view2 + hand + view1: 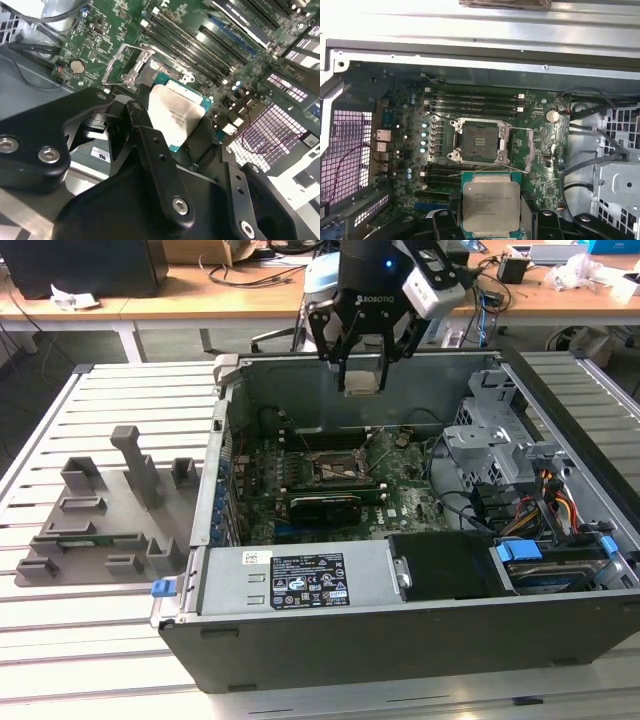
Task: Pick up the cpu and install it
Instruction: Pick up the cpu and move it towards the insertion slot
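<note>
Down below the tool (362, 382), which is pinching the cpu (491, 205), the first wrist view catches the bare socket (477, 142).

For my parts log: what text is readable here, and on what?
On the cpu, held in the gripper: printed lines, too blurred to read.
On the power supply label: print and symbols, too small to read.
On the gripper body: a white logo, left unquoted.

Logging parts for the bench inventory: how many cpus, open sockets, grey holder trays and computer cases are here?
cpu, held in the pincer: 1
open socket: 1
grey holder tray: 1
computer case: 1
Total: 4
</note>
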Tool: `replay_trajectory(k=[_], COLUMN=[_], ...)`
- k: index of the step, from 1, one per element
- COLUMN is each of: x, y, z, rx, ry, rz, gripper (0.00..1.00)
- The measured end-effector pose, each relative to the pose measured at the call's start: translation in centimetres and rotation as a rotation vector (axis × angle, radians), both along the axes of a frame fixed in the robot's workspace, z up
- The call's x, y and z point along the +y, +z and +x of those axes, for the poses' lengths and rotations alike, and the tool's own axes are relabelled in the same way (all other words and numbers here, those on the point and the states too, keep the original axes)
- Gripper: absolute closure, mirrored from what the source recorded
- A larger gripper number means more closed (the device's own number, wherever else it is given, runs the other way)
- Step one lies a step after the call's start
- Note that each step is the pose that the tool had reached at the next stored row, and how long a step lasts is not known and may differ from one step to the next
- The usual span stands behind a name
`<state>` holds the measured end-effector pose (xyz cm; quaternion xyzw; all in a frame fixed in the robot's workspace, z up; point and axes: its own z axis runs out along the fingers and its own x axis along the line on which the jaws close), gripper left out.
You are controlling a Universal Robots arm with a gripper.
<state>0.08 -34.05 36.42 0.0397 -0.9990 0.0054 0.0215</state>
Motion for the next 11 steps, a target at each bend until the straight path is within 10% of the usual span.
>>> replay_trajectory(k=[11], x=[0.56], y=[-2.83], z=[-0.3], rx=[0.0000], ry=[0.000], rz=[-0.0001], gripper=[0.45])
